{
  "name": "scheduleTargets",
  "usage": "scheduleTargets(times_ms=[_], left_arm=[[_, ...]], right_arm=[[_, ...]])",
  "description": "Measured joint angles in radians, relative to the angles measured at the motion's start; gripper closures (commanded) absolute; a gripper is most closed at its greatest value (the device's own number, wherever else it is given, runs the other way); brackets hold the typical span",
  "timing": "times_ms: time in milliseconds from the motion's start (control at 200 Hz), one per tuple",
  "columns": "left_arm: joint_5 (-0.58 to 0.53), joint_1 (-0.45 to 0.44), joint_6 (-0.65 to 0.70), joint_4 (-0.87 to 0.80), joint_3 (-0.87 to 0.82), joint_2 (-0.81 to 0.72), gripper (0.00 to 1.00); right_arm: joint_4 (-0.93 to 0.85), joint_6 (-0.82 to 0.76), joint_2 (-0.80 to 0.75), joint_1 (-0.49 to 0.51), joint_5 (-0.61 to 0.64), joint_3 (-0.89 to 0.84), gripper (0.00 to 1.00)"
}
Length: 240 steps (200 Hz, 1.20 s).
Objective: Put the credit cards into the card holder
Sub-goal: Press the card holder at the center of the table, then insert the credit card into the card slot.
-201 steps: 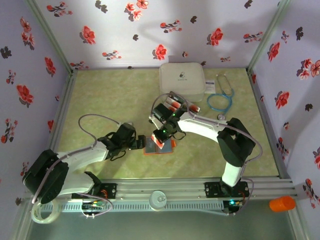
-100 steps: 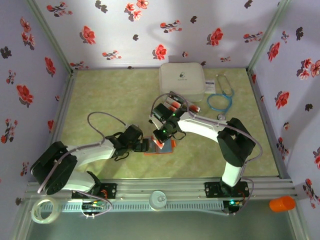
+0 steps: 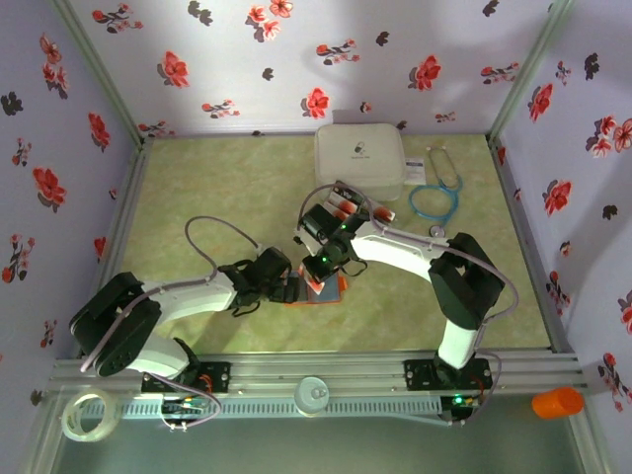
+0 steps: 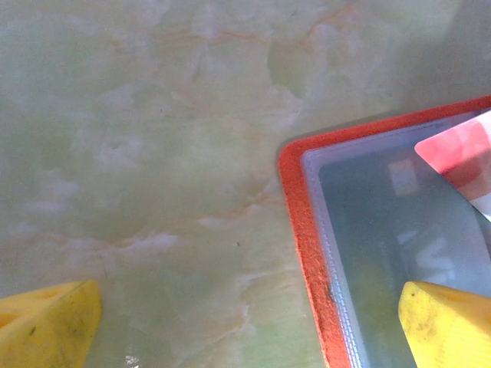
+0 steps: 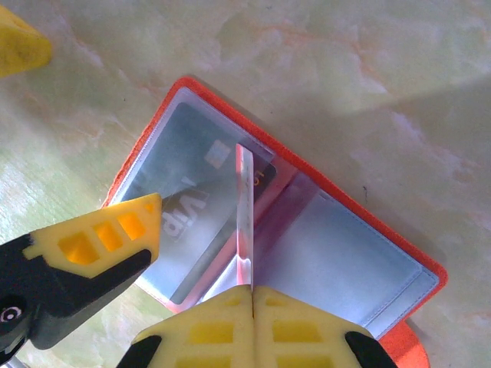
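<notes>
One credit card [image 5: 245, 215] is standing on its long edge, and the right gripper [image 5: 252, 293] is pinching it from above, fingers pressed fully together on the card's near end. Directly below those fingers the card holder [image 5: 349, 249] is lying open and flat, its clear pockets facing up. A card is already sitting behind the sleeve just to the left of the held one. By my reading this is the insertion step, and the card's lower edge is hovering at the fold rather than in a pocket mouth. The next move is calling for a tilt flatter and a slide under the sleeve lip while the wallet is kept from skating. The left gripper [image 4: 245, 330] is gaping as wide as it goes and gripping nothing. It is straddling the holder's orange rim, one finger over the sleeve and one over bare table. The right arm is folding at the elbow with its wrist pointing down, and the left is reaching low across the table.
</notes>
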Motion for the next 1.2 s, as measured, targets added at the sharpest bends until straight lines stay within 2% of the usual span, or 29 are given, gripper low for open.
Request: scheduleTargets(times_ms=[210,385,535,870,1200], left_arm=[[-0.012,-0.003,-0.002,-0.010,0.000,0.000,0.00],[-0.020,-0.003,-0.002,-0.014,0.000,0.001,0.00],[-0.023,-0.003,-0.002,-0.015,0.000,0.001,0.00],[-0.031,-0.006,-0.007,-0.015,0.000,0.001,0.00],[-0.032,-0.009,-0.013,-0.016,0.000,0.000,0.00]], right_arm=[[-0.005,0.009,-0.024,-0.010,-0.010,-0.001,1.00],[0.062,0.083,-0.139,-0.060,-0.046,-0.074,1.00],[0.194,0.195,-0.241,-0.087,-0.061,-0.207,1.00],[0.593,0.474,-0.331,-0.086,-0.070,-0.509,1.00],[0.860,0.624,-0.357,-0.082,-0.034,-0.661,1.00]])
